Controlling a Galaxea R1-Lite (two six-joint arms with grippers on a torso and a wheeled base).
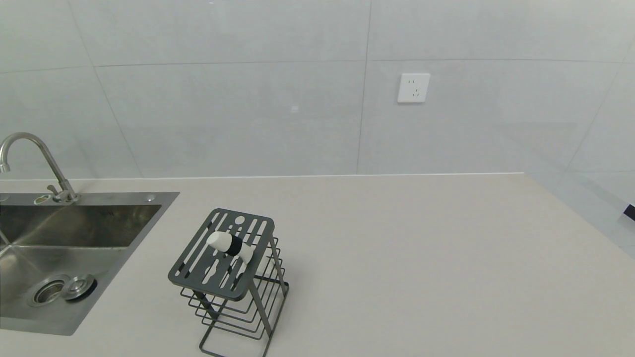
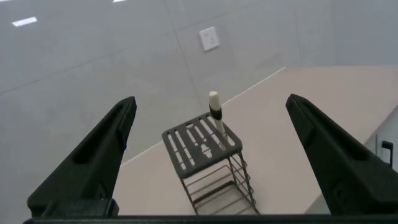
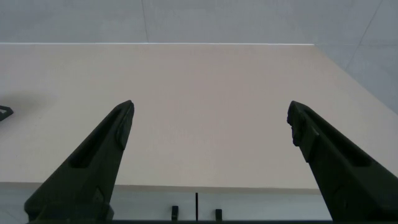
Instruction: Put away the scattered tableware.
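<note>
Spread wide and holding nothing, the left gripper and right gripper face the counter. Its sink sits at nine o'clock from the slotted wire rack. One white utensil handle with a black band stands in a slot of the rack's top plate.

This is a kitchen: a stainless steel sink with a round drain strainer is sunk into a pale beige stone-like counter, and a curved chrome faucet rises at the sink's back rim. Large pale grey wall tiles with a white wall socket back the counter. Near the sink stands a dark grey slotted metal utensil rack holding a white-and-black utensil handle.
</note>
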